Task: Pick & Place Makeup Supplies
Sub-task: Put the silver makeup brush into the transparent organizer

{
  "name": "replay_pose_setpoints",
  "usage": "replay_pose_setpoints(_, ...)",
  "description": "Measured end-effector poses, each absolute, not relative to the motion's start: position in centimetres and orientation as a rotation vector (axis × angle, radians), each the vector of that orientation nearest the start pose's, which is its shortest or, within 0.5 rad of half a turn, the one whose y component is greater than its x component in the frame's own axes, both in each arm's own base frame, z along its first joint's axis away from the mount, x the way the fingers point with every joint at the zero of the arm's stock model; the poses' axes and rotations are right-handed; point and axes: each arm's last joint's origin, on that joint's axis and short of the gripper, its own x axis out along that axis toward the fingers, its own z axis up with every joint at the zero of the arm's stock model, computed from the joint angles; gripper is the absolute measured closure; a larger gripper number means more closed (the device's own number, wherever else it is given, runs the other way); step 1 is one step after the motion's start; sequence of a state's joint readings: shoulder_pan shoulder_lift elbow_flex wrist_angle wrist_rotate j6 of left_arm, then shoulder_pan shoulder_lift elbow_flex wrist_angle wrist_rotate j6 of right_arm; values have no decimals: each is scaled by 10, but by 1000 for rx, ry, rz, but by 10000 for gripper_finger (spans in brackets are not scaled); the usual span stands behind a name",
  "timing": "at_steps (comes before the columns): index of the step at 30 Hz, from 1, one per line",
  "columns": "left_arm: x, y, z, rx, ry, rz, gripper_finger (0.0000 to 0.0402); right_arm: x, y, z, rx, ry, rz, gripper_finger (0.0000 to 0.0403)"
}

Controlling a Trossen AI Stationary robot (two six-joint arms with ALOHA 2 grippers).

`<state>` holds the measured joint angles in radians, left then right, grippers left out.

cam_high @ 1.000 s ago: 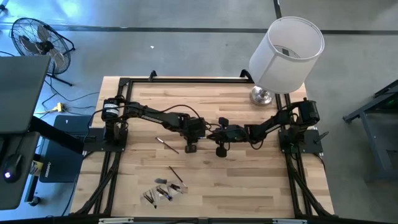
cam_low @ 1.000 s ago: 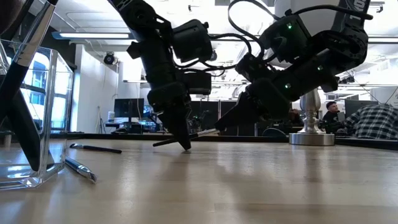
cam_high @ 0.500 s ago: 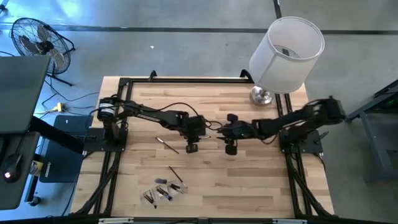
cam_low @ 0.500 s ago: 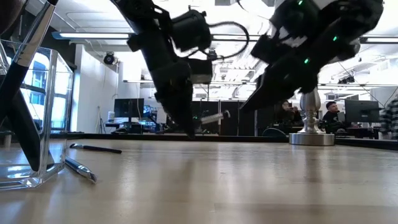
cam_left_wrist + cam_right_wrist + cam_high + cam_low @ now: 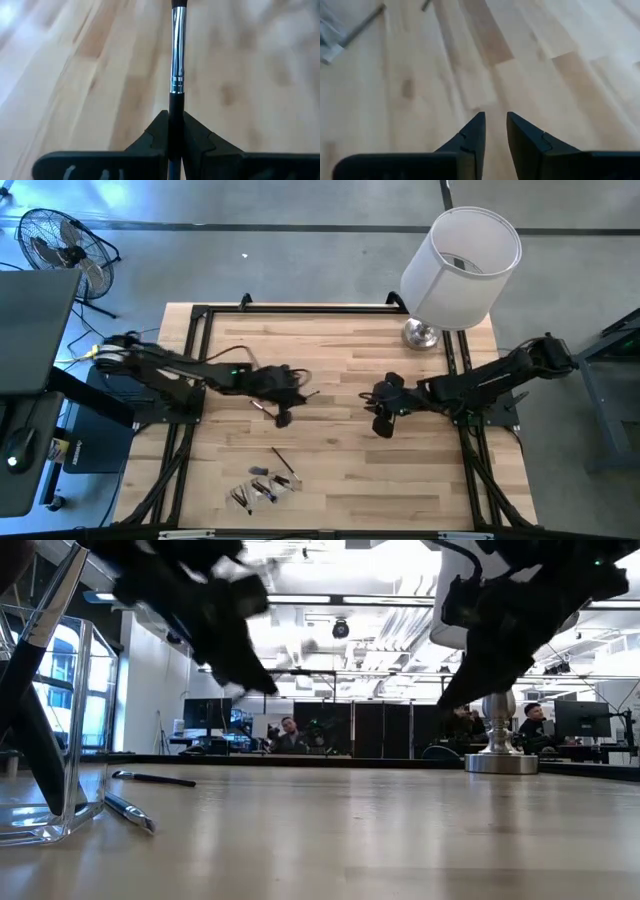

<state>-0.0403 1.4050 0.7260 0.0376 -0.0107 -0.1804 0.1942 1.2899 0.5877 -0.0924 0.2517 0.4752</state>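
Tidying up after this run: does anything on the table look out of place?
One makeup brush lies alone mid-table, apart from the cluster near the front edge. A table lamp stands at the far right corner. The left gripper holds another brush.

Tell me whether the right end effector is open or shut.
Open. The right end effector shows a clear gap between its fingers, with only bare table between them.

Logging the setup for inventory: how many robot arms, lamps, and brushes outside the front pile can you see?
Robot arms: 2
Lamp: 1
Loose brushes on the wood: 2
Held brush, in the left end effector: 1
Total: 6
Front pile: too small to count.
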Motion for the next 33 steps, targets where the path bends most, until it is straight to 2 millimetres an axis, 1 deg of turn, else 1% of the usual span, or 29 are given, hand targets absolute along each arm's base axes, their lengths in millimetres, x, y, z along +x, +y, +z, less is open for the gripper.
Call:
replay_pose_setpoints(3,261,-23,212,-160,463,-55,384,235,48,176,338,735,-248,349)
replay_pose_setpoints(7,236,-42,223,-145,244,-226,384,233,57,177,406,709,-275,375)
replay_pose_setpoints(9,226,-52,223,-132,152,-345,384,234,61,178,462,671,-292,389)
replay_pose_setpoints(11,218,-62,219,-130,90,-431,384,236,65,181,509,618,-304,399)
replay_pose_setpoints(14,209,-76,211,-124,45,-514,384,239,73,188,544,519,-298,398)
replay_pose_setpoints(18,210,-92,200,-49,63,-562,384,238,83,193,553,462,-275,401)
replay_pose_setpoints(21,213,-103,207,7,-19,-601,384,236,89,193,568,465,-257,400)
replay_pose_setpoints(22,214,-105,205,15,-15,-605,384,235,90,192,575,467,-253,400)
replay_pose_setpoints(25,219,-112,197,19,30,-608,384,234,95,192,598,470,-242,402)
replay_pose_setpoints(28,228,-119,201,-7,-17,-617,384,232,99,193,624,471,-233,401)
replay_pose_setpoints(33,242,-130,194,-54,39,-647,384,228,108,193,635,485,-193,401)
